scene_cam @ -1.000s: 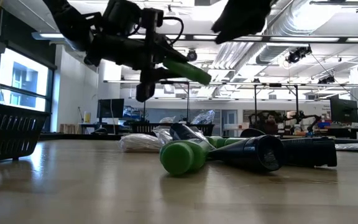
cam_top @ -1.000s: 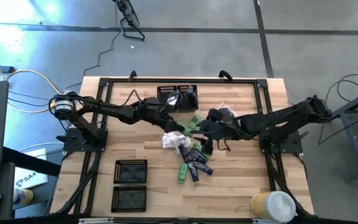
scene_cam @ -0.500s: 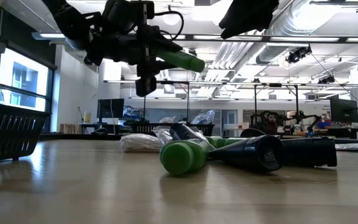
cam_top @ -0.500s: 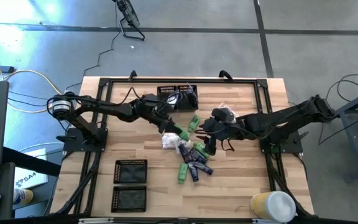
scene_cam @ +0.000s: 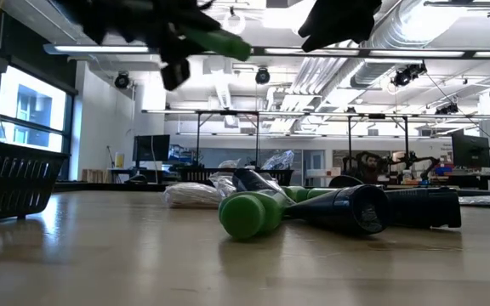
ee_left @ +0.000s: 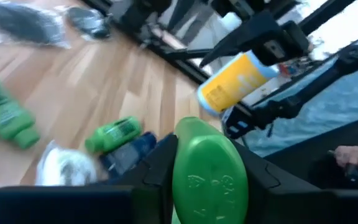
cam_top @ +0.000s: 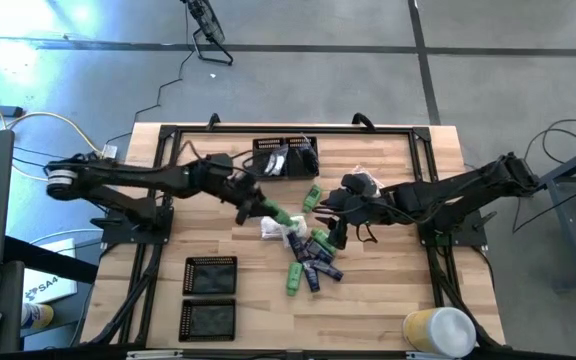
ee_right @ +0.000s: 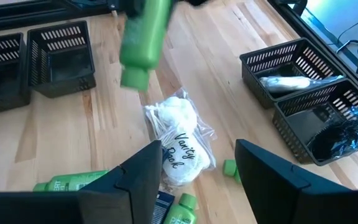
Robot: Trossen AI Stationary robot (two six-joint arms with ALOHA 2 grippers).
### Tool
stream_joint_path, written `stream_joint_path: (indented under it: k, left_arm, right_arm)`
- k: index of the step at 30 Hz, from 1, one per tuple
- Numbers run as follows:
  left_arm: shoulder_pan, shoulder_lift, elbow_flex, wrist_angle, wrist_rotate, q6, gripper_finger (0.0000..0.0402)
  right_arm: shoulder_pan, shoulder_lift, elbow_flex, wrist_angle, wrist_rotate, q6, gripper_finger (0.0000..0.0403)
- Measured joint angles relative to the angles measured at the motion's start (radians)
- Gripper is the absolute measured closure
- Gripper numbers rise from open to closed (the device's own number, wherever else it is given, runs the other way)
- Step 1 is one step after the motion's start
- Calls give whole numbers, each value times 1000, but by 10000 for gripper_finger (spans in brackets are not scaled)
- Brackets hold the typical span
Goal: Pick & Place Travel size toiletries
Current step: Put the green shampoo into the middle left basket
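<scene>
A robotics lab: exposed ceiling ducts (scene_cam: 449, 34), strip lights, further arm rigs (scene_cam: 398, 161) on benches behind the wooden worktop (cam_top: 388, 290).

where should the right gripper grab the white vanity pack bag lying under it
Take the vanity pack across its narrow width, near the middle of the puffy white part, coming straight down. It lies flat on the table, and the right gripper is part open well above it. Its crinkly clear edges would likely slip. The left gripper holds a green tube close by.
</scene>
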Motion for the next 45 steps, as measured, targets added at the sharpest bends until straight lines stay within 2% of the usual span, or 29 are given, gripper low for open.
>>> stream_joint_path:
  k: [5, 11, 16, 20, 26, 33, 37, 45]
  left_arm:
    - [-65, -141, 0, -244, -112, 20, 292]
    - [-215, -290, 0, -546, -361, -75, 292]
    - [-416, -374, 0, -699, -566, -242, 291]
    - [-593, -383, 0, -773, -651, -340, 291]
    - [-785, -330, -1, -826, -687, -423, 291]
    - [-914, -243, -2, -965, -680, -535, 291]
    - [-954, -205, -2, -1026, -679, -579, 291]
    - [-952, -166, -1, -995, -671, -585, 289]
  right_arm:
    - [0, 0, 0, 0, 0, -1, 207]
    - [0, 0, 0, 1, 0, -6, 207]
    - [0, 1, -1, 6, 0, -34, 207]
    - [0, 1, -1, 10, 0, -64, 207]
    - [0, 1, -1, 37, 0, -99, 207]
    - [0, 1, -1, 46, -2, -99, 207]
    - [0, 1, -1, 46, -4, -99, 207]
    - [0, 1, -1, 46, -4, -99, 207]
